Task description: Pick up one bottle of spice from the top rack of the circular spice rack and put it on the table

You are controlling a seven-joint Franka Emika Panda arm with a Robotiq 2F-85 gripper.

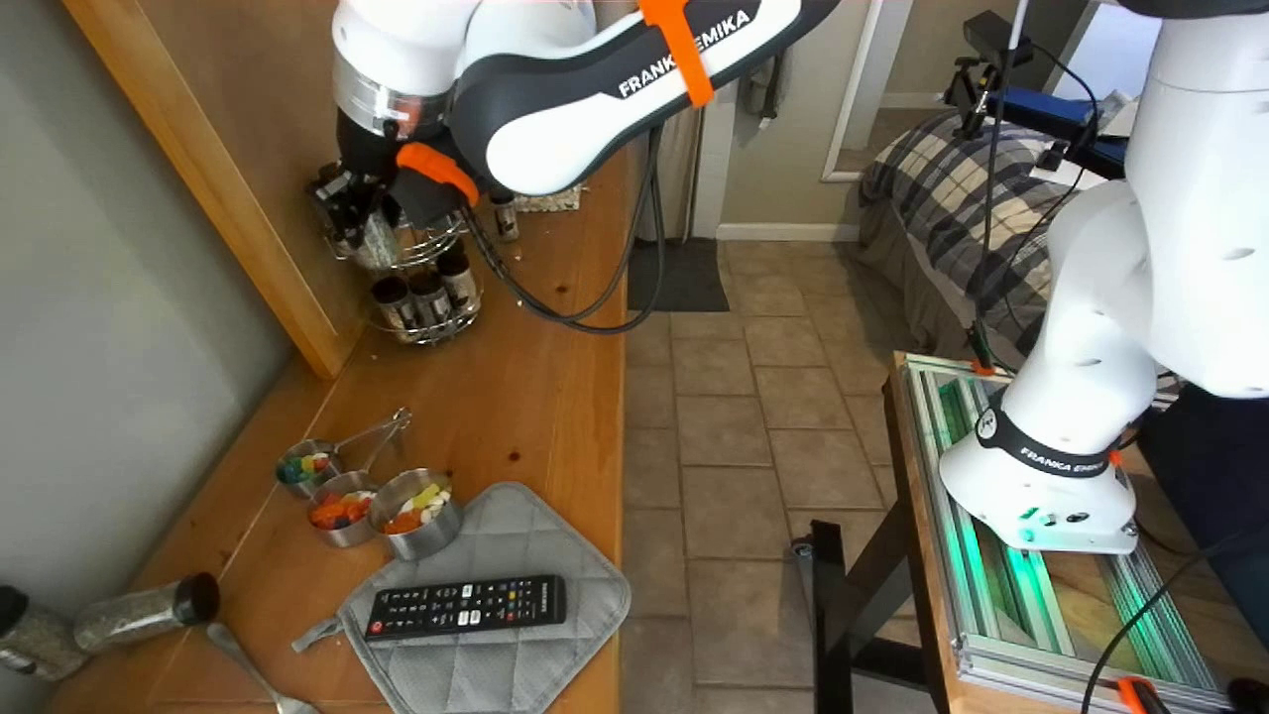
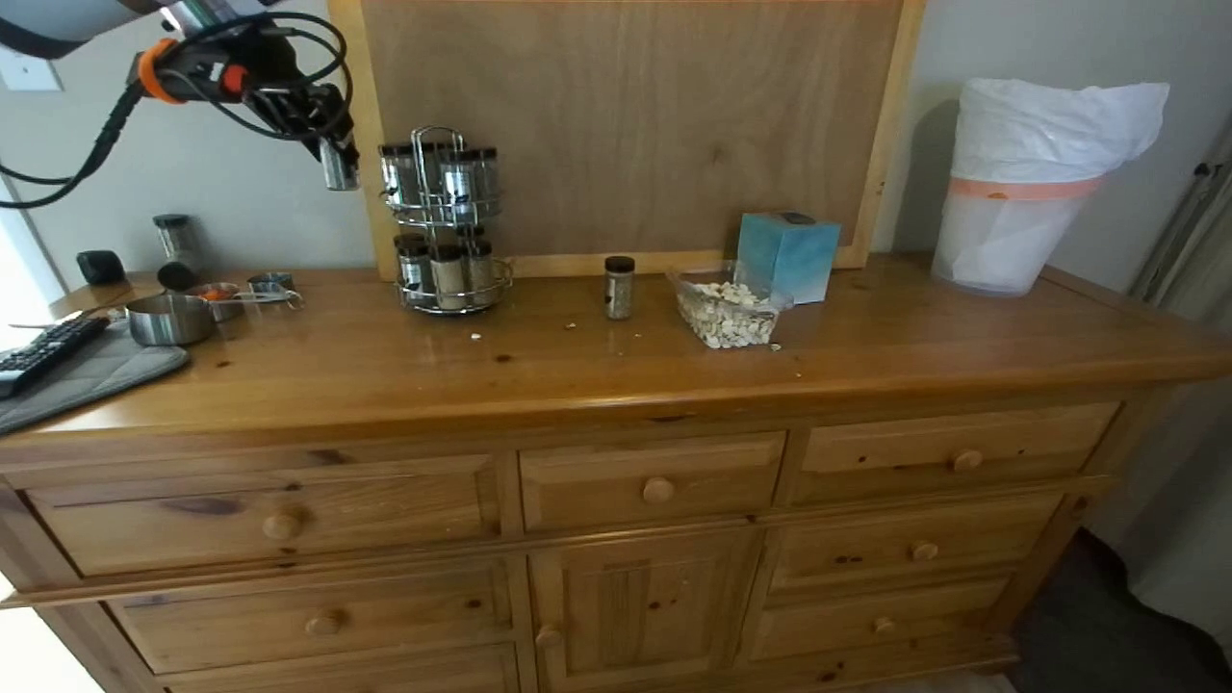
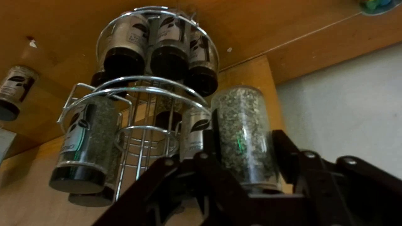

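Where the gripper (image 3: 244, 140) clasps, a bottle (image 3: 246, 133) (glass) hangs.

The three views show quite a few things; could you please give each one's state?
Circular spice rack: upright, both tiers holding jars
Gripper: closed on a spice bottle
Spice bottle: held aloft, off the rack
Loose jar: upright, capped
Remote: face up on the pot holder
Pot holder: lying flat
Largest measuring cup: upright, holding colored pieces
White container: bag-lined
Drawers: shut
Cabinet door: shut
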